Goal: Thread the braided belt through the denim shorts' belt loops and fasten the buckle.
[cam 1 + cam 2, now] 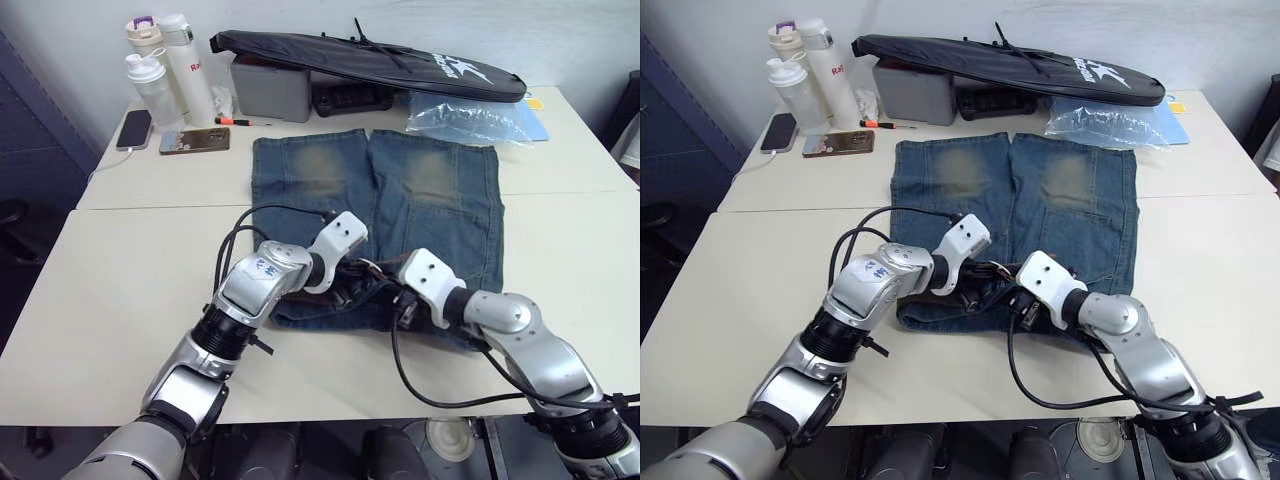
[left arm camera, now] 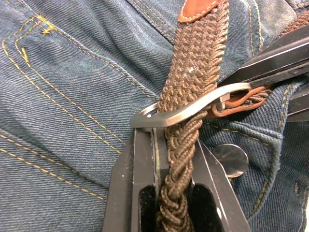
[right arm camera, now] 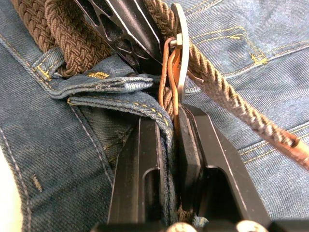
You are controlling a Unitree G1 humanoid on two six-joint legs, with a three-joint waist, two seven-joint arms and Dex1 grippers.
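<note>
Nearest the wrist cameras, the braided belt ran between the black fingers of the left claw, which was closed narrowly on the strap just behind the buckle. That silver frame lay across the weave, with the reddish leather tip already beyond it, so the fastening judged as well advanced. The right claw was closed on the denim waistband edge together with the thin leather keeper at the buckle; its fingers pinched the folded cloth. A belt loop sat beside the strap, and a metal button showed close by.

Handling, as judged: the belt looked soft, light and flexible, with a rough plaited surface that should grip well but buckle under any push, so it is best held close behind the stiff metal frame or at the firmer leather tip. The denim shorts appeared limp yet thick, likely to bunch and drag with the strap unless pinned.

Room: the shorts lay flat on the table, waistband toward the near edge, both claws meeting at its middle, nearly touching. Open surface lay to either side. Bottles, two phones, a long black bag and a clear plastic bag stood well apart at the far edge.
</note>
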